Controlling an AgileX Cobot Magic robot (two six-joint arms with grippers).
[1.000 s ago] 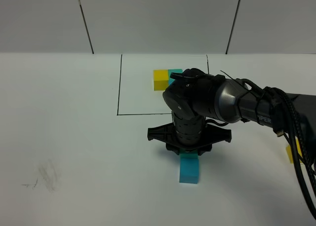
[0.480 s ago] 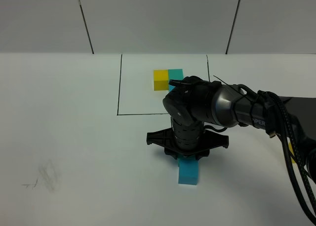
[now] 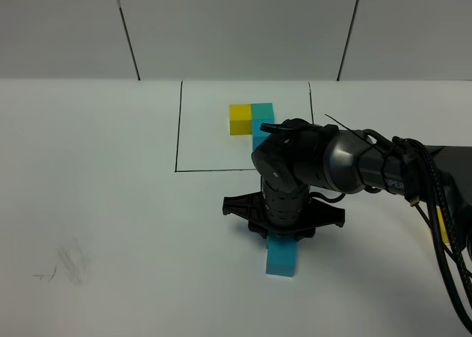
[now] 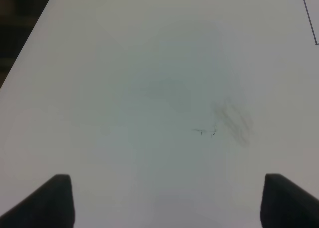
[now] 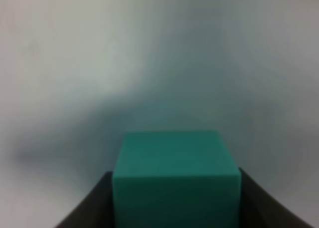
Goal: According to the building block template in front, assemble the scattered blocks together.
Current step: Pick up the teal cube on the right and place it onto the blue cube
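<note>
I have my right end effector (image 3: 282, 236) pointing straight down at the counter (image 3: 110, 204), just in front of the building block template (image 3: 247, 119). A loose piece has to be taken from above, squarely, if I am to set it down flush against its neighbours afterwards. The piece in hand is the teal-green cube (image 3: 282, 257), one of the scattered blocks. It sits on the near side of the black outline (image 3: 178, 130) that frames the template. My arm reaches across the middle and covers the template's near part, so only its yellow, teal and blue cubes show.

The fingers (image 5: 94, 203) are drawn in against two opposite sides of the cube, pinching it with its top face level between them. The cube seems to rest on the counter, though my blurred wrist view does not let me say whether it is just clear of it.

Another scattered piece, the yellow cube (image 3: 442, 226), lies well apart at the far right, half hidden behind my cables.

My left end effector (image 4: 167, 200) is spread wide with nothing between its fingers. It hangs above bare counter by some scuff marks (image 4: 232, 120), I judge so that it stays out of the working arm's way.
</note>
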